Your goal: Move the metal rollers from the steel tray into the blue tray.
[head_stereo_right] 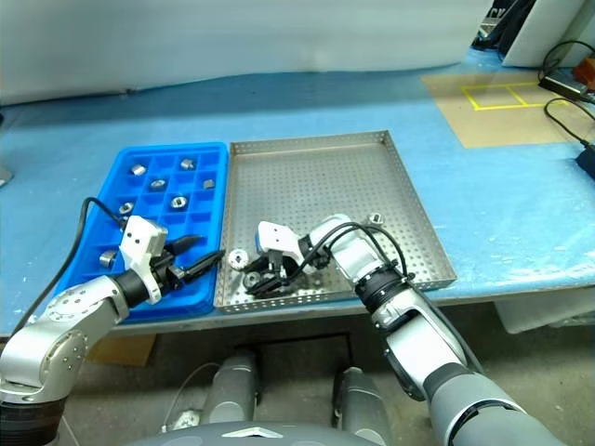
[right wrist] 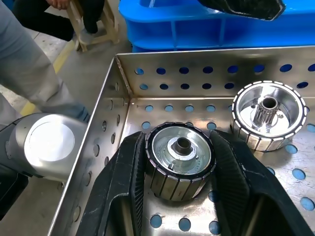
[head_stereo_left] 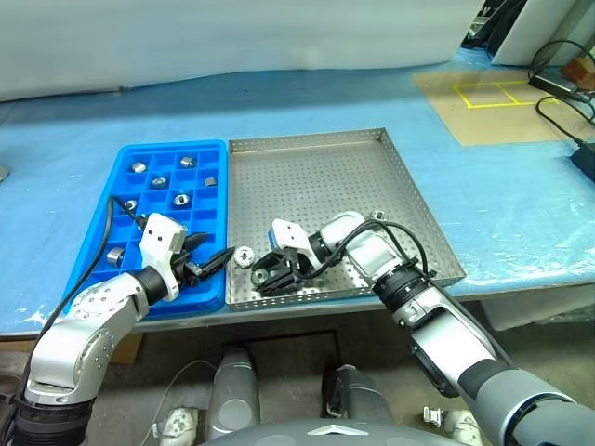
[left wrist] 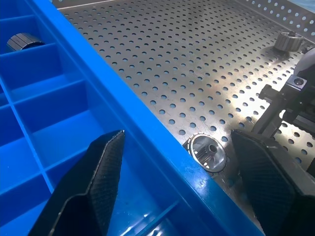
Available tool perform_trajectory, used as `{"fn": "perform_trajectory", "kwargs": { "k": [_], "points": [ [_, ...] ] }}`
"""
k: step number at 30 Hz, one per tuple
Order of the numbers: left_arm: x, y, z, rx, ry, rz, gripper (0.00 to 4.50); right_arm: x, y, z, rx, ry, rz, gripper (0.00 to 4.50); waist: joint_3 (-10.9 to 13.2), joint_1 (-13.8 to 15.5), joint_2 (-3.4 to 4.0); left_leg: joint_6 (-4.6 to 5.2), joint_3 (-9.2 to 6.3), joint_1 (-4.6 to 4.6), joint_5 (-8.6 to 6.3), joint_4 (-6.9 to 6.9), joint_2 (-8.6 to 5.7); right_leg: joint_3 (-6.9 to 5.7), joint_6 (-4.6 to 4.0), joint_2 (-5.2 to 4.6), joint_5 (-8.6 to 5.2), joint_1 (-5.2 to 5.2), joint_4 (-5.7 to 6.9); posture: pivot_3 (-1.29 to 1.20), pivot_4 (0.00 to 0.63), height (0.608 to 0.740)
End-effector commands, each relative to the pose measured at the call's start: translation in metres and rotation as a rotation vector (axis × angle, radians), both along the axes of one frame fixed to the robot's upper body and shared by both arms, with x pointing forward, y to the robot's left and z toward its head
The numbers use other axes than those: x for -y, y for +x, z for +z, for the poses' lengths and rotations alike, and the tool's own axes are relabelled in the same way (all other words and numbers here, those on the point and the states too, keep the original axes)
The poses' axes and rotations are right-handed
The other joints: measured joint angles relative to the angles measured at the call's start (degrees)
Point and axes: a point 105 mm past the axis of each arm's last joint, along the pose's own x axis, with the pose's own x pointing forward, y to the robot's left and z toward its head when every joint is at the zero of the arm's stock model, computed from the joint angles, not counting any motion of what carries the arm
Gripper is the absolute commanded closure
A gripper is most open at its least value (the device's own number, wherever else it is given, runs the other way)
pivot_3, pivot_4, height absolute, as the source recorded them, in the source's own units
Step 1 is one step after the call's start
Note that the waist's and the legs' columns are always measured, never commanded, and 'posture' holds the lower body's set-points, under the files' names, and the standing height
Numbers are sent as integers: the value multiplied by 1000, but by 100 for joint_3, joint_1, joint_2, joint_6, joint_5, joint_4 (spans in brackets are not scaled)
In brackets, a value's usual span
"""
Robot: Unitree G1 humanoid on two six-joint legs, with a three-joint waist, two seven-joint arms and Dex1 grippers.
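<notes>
Blue sheeting covers the long table, a tan mat with yellow tape at two o'clock. At nine o'clock the blue tray holds seven metal rollers. Over its right edge, the left gripper stands spread and empty. Touching its right side, the steel tray holds three rollers: one loose, one far right, and one pinched by the right gripper.
</notes>
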Motion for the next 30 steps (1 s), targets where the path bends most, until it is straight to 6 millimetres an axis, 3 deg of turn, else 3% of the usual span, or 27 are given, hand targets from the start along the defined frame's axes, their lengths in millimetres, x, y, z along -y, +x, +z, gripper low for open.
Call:
{"fn": "perform_trajectory", "kwargs": {
  "k": [1,7,12,21,27,30],
  "points": [
    [0,2,10,41,6,-13,831,0,1,7,30,18,3,2884,0,1,0,0,0,0,0,0,0,0,0,0,0,0,0,245,150,740],
    [0,8,10,57,-1,-13,831,12,17,24,52,42,-73,2884,0,0,0,0,0,-1,0,1,-1,0,0,0,0,0,0,225,150,740],
    [9,17,18,101,-35,-39,831,36,28,48,119,79,-137,2884,0,3,0,-1,0,-2,1,4,-4,1,1,-2,1,2,0,181,150,740],
    [33,43,27,158,-67,-145,831,85,58,84,260,156,-440,2884,-1,-61,-1,-3,5,0,3,6,-3,7,2,2,2,0,1,23,150,740],
    [51,65,31,186,-68,-235,831,117,66,102,348,213,-648,2884,-1,-181,-1,-2,10,0,3,8,-7,12,3,1,3,1,0,-84,150,740],
    [52,77,35,196,-71,-245,831,123,65,107,356,241,-706,2884,-1,-333,-1,-5,14,4,5,8,-8,17,4,1,4,1,2,-136,150,740]
  ]
}}
